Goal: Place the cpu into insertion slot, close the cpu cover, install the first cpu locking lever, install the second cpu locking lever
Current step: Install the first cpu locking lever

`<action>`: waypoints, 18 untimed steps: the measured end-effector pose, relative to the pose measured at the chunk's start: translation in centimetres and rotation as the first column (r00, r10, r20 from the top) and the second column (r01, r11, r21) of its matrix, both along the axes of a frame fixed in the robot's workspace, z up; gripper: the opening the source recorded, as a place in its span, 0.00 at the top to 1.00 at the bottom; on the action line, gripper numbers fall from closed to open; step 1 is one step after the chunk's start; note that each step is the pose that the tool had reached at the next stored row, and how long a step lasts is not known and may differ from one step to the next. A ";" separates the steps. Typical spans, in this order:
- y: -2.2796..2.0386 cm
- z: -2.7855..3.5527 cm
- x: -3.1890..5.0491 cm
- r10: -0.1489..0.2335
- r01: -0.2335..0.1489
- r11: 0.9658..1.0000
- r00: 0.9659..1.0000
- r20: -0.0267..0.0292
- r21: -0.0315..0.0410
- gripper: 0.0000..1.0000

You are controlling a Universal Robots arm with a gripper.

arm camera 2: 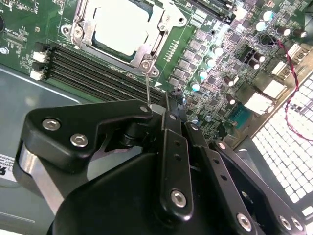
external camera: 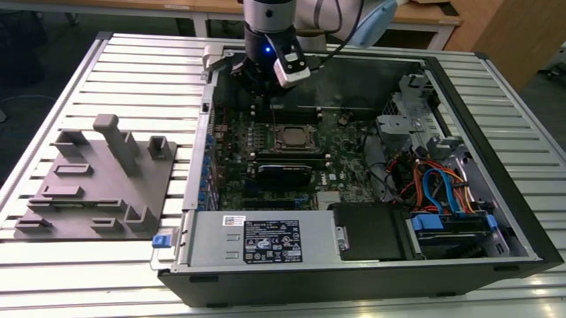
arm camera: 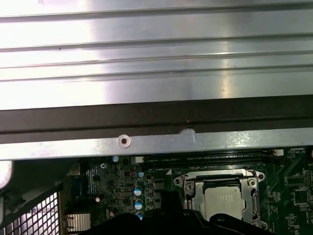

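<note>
Computer case (external camera: pixel 354 283) lies open on slatted table (external camera: pixel 132 66); cpu (external camera: pixel 289 138) inside.

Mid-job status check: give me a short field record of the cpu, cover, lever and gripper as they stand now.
cpu: lies flat, showing through the cover's window
cpu cover: down over the cpu
locking lever: thin rod standing up from the cover's corner, free end at the gripper's tip
gripper: shut, above the motherboard; whether it grips or just touches the lever is unclear
other lever: cannot tell
</note>
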State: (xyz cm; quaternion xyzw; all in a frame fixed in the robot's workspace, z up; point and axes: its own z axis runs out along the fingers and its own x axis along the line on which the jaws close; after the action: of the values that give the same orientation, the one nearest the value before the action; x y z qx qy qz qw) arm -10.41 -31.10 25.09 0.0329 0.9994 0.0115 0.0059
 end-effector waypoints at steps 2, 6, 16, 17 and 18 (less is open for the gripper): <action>0.00 -0.01 0.05 0.000 0.000 1.000 1.000 0.001 0.000 0.89; 0.01 -0.04 0.25 0.000 0.000 1.000 1.000 0.001 0.000 0.89; 0.01 -0.19 0.78 0.000 0.000 1.000 1.000 0.001 0.000 0.89; 0.01 -0.20 0.81 0.000 0.000 1.000 1.000 0.001 0.000 0.89; 0.01 -0.22 0.85 0.000 0.000 1.000 1.000 0.001 0.000 0.89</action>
State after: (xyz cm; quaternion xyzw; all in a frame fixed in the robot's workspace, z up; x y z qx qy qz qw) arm -9.55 -31.09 24.87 0.0329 0.9994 0.0116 0.0065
